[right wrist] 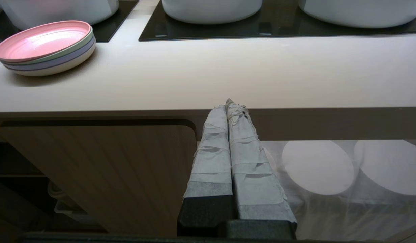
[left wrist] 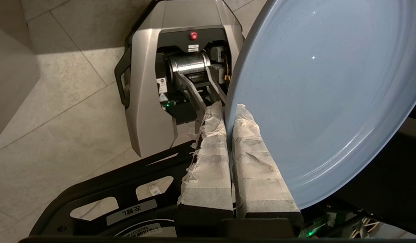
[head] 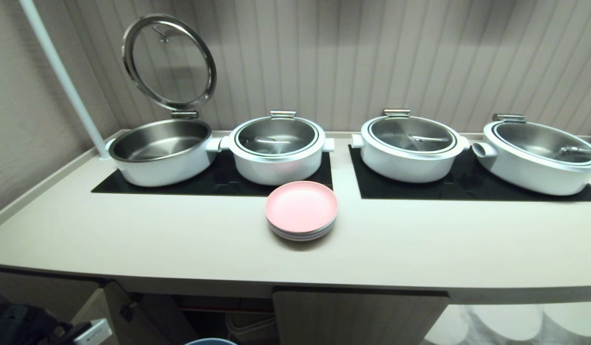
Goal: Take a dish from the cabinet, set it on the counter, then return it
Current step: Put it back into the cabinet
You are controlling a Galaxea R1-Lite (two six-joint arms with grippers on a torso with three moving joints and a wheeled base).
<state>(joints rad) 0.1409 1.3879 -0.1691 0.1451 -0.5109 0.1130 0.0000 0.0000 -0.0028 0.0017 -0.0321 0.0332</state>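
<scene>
The blue dish is held roughly level in the left wrist view, its face filling much of that view. My left gripper is shut on its rim, one taped finger on each side, low in front of the cabinet and above the floor. A sliver of the dish's blue rim shows at the bottom of the head view, below the counter. One cabinet door is closed; the door left of it stands open. My right gripper is shut and empty, pointing at the counter's front edge.
A pink-topped stack of plates sits mid-counter in front of several white pots on black mats; the far-left pot's lid stands raised. My own base is on the tiled floor beneath the dish.
</scene>
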